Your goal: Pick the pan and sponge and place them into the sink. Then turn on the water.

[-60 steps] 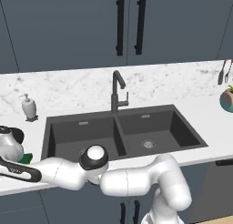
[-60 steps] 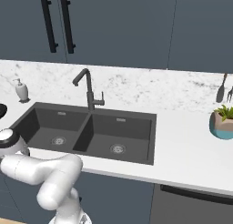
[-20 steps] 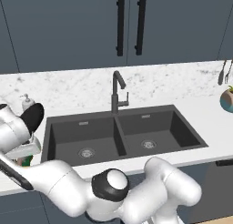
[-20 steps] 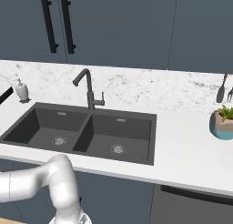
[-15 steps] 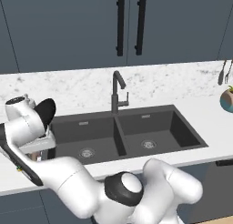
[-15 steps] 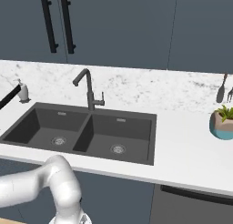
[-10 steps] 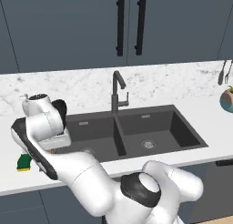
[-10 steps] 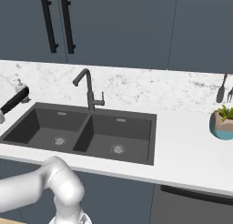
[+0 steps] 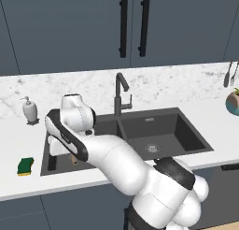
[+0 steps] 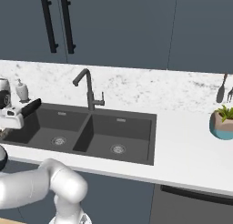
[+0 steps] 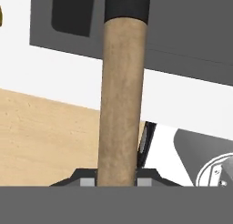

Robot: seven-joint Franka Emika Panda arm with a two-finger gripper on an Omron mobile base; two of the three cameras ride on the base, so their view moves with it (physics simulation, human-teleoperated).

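Note:
My gripper [image 11: 117, 179] is shut on the light wooden handle [image 11: 120, 104] of the pan [image 11: 127, 3], whose black body shows at the top of the hand view. In the left base view my hand hangs over the left basin of the sink [image 9: 161, 131], and a stub of the handle [image 9: 73, 159] pokes out below it. From the right base view the pan [image 10: 31, 108] shows edge-on beside my gripper [image 10: 11, 119], above the left end of the sink [image 10: 104, 127]. The green and yellow sponge [image 9: 25, 166] lies on the counter left of the sink. No stream runs from the faucet [image 9: 120, 94].
A white soap dispenser [image 9: 30, 110] stands at the back left of the counter. A potted plant [image 10: 223, 123] sits at the far right, with utensils hanging on the wall above it. My own arm hides most of the left basin in the left base view.
My arm has swung right from over the left counter to above the left basin, carrying the pan. The sponge still shows on the counter.

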